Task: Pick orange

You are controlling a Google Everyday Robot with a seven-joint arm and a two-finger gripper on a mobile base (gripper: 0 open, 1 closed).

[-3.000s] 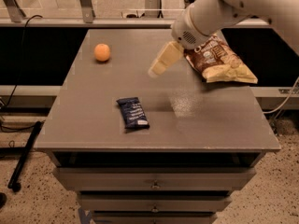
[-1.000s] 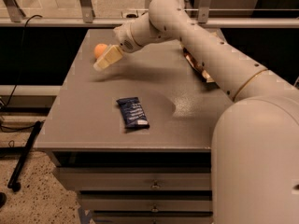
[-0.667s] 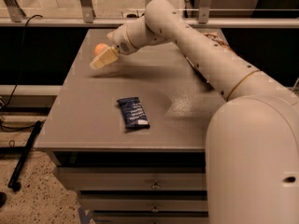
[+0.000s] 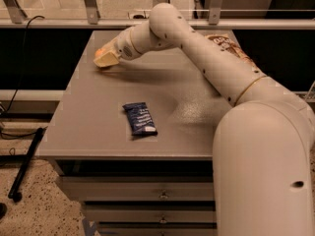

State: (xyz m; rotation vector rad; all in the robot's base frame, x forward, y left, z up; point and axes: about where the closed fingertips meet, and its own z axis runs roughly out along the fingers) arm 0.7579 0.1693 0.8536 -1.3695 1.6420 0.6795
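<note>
The orange (image 4: 100, 51) lies near the far left corner of the grey table (image 4: 93, 132). Only a small orange sliver of it shows, because my gripper (image 4: 105, 59) has come down right over it. The white arm reaches across the table from the right, and the gripper's cream tip rests at the table surface on the orange's near side. Whether the orange is held cannot be seen.
A dark blue snack bar wrapper (image 4: 140, 118) lies in the middle front of the table. A brown chip bag (image 4: 229, 46) sits at the far right, partly behind my arm. Drawers are below the table's front edge. A black cable hangs at the left.
My gripper has moved left from the table's right side to the orange and dropped lower over it. The orange is now almost covered. The wrapper has not moved.
</note>
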